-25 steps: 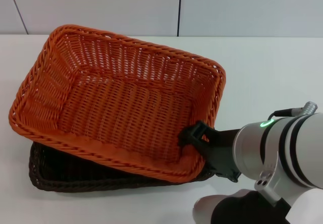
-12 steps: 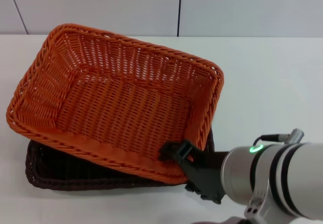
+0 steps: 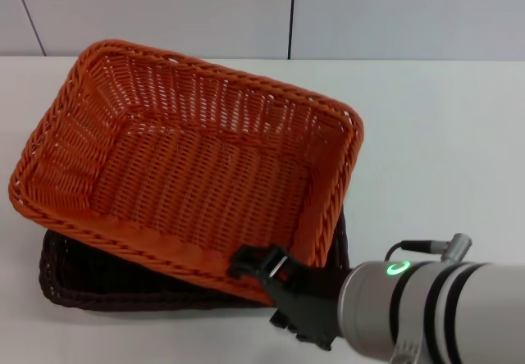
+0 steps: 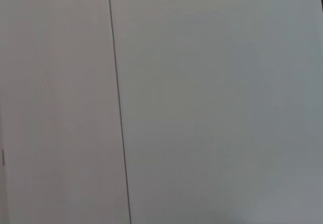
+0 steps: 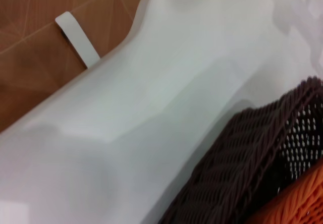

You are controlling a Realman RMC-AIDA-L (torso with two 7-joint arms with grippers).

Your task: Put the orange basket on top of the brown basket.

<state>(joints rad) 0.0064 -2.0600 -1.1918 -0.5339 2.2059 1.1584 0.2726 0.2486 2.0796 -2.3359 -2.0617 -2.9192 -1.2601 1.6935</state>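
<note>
The orange basket (image 3: 189, 159) lies on top of the brown basket (image 3: 107, 278), turned a little askew and tilted, so the brown one's near and left rims stick out below it. My right gripper (image 3: 261, 267) is at the orange basket's near rim, toward its right corner, with a black part over the braided edge. The right wrist view shows the brown basket's rim (image 5: 237, 158) with a strip of the orange basket (image 5: 303, 199) above it. My left gripper is out of view; its wrist camera shows only a plain wall.
The baskets sit on a white table (image 3: 435, 134) with a panelled wall behind. The right wrist view shows the table's white edge (image 5: 151, 108) and the brown tiled floor (image 5: 50, 32) below it.
My right gripper has moved left along the orange basket's near rim and drawn back toward me. The orange basket has shifted slightly left over the brown one.
</note>
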